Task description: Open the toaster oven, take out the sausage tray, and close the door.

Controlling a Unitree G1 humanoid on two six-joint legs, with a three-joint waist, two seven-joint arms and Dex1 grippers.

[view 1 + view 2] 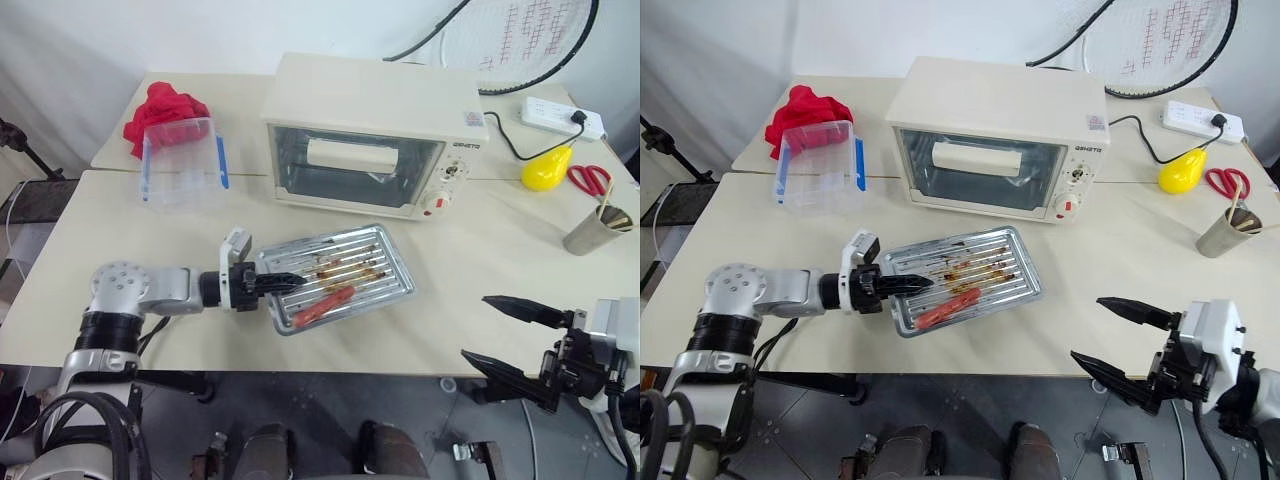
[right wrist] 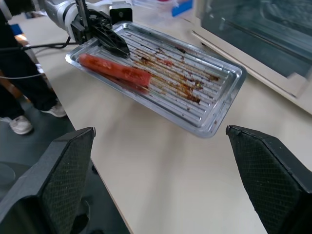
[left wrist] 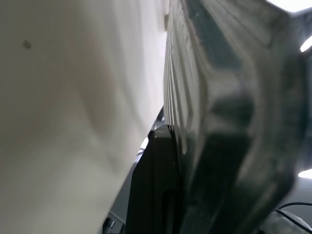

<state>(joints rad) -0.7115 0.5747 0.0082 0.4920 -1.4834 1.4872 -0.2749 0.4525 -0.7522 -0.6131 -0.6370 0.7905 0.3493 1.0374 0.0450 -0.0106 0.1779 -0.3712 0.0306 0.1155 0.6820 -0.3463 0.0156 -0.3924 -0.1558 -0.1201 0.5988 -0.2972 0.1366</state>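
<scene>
The left gripper (image 1: 272, 283) has its jaws clamped on the near-left rim of the sausage tray (image 1: 345, 272), which lies broadside to the toaster oven (image 1: 372, 135) at upper centre, while the right gripper (image 1: 505, 335) waits with jaws wide open at lower right.

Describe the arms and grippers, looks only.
Left arm: silver-grey shell with a round dotted cap, black joint rings, black cables at its base. Left gripper: white wrist block, two black tapered fingers. Right gripper: white block, black pointed fingers with cross-hatched pads.

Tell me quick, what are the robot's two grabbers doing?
Left gripper: closed, pinching the edge of the sausage tray.
Right gripper: open, holding nothing.
</scene>
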